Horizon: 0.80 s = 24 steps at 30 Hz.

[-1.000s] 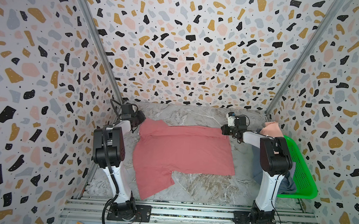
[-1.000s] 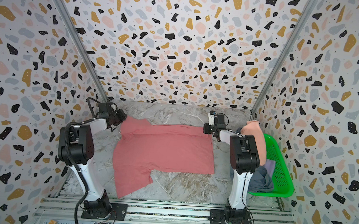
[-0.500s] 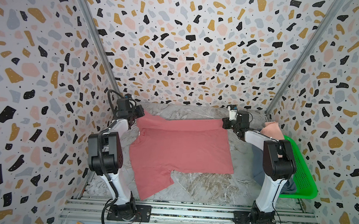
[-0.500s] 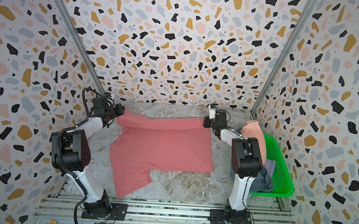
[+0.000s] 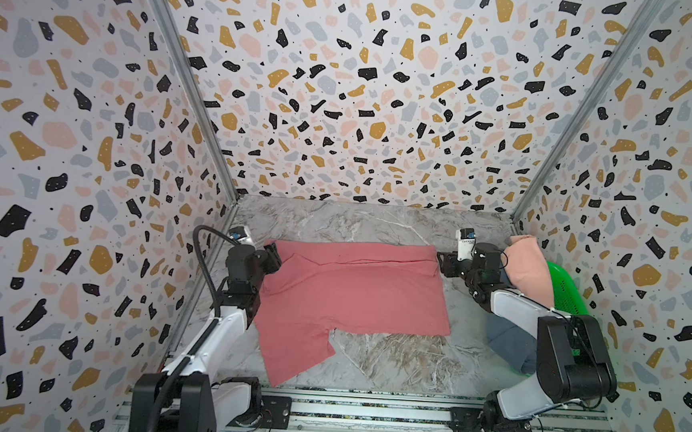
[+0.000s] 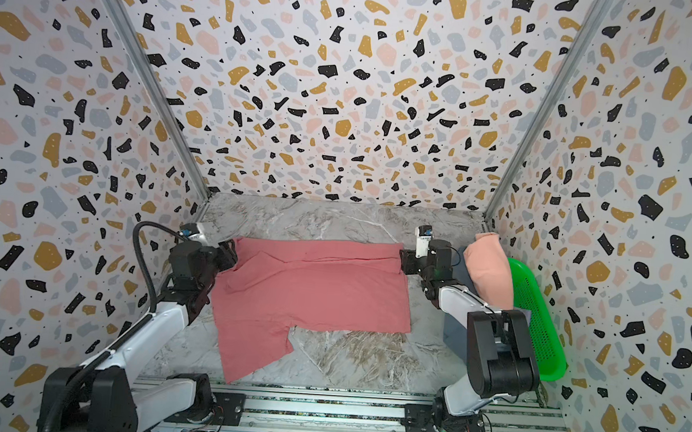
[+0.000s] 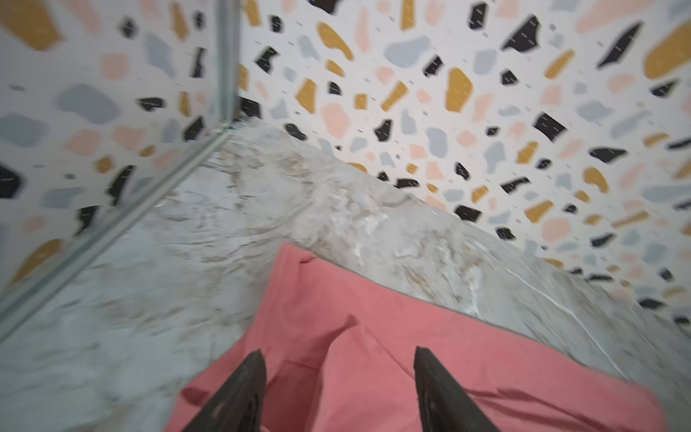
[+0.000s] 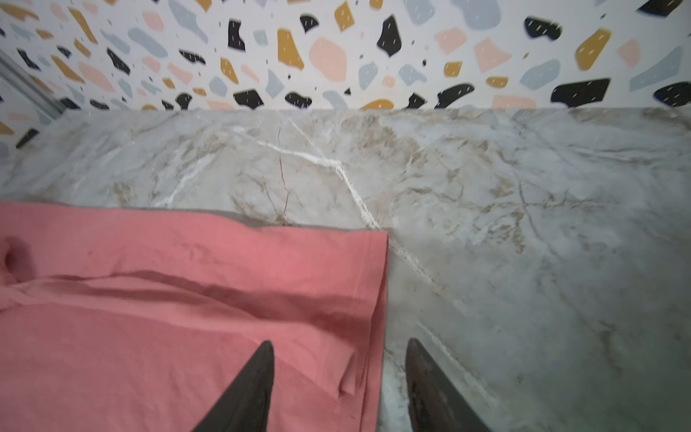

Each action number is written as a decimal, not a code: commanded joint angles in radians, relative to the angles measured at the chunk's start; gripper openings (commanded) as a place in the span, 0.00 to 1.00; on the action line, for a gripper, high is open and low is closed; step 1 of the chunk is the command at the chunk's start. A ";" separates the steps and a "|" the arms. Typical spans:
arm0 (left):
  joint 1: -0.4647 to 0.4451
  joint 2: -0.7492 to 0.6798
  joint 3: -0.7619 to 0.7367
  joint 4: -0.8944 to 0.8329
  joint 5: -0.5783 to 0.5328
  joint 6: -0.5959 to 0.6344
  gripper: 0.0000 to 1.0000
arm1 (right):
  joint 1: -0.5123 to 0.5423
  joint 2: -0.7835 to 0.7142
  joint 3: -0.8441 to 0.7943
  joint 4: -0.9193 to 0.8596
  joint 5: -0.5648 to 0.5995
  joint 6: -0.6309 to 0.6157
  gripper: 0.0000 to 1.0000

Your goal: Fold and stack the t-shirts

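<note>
Rose-red t-shirt [image 5: 351, 292] spread on the marble surface [image 5: 389, 353], seen near to far. Nearest the arm bases, one sleeve [image 5: 293, 355] juts toward the front rail on the left arm's side. Beyond it the body lies flat, its long axis running crosswise from the left arm to the right arm, with a narrow strip along the far edge lying doubled over.

The left fingers [image 7: 239, 392] stand apart over the far collar-end corner. The right fingers [image 8: 246, 389] stand apart astride the far hem corner. Neither pair grips anything, and the cloth rests slack beneath them.

From both pairs of fingers the shirt extends back toward the bases. Each arm is nearest its own end, so a further fold would probably call for fresh holds at these two corners, taken together.

At the right, a peach t-shirt [image 5: 528, 271] and a blue-grey t-shirt [image 5: 506, 345] lie folded in a stack beside the green basket [image 5: 568, 295].

No brand, label or legible writing shows, and no neck tag is visible.
</note>
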 commanded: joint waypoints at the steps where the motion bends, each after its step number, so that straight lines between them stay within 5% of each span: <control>1: 0.007 0.011 0.048 0.029 -0.196 -0.031 0.69 | 0.003 0.000 0.064 -0.007 -0.017 0.029 0.57; 11: -0.010 0.267 0.204 -0.102 0.094 -0.011 0.63 | 0.063 0.150 0.166 -0.063 -0.146 0.098 0.57; 20: -0.013 0.426 0.250 -0.287 -0.054 -0.046 0.60 | 0.132 0.271 0.229 -0.163 -0.165 0.092 0.59; 24: -0.013 0.448 0.222 -0.272 -0.032 -0.055 0.60 | 0.133 0.332 0.255 -0.203 -0.151 0.102 0.60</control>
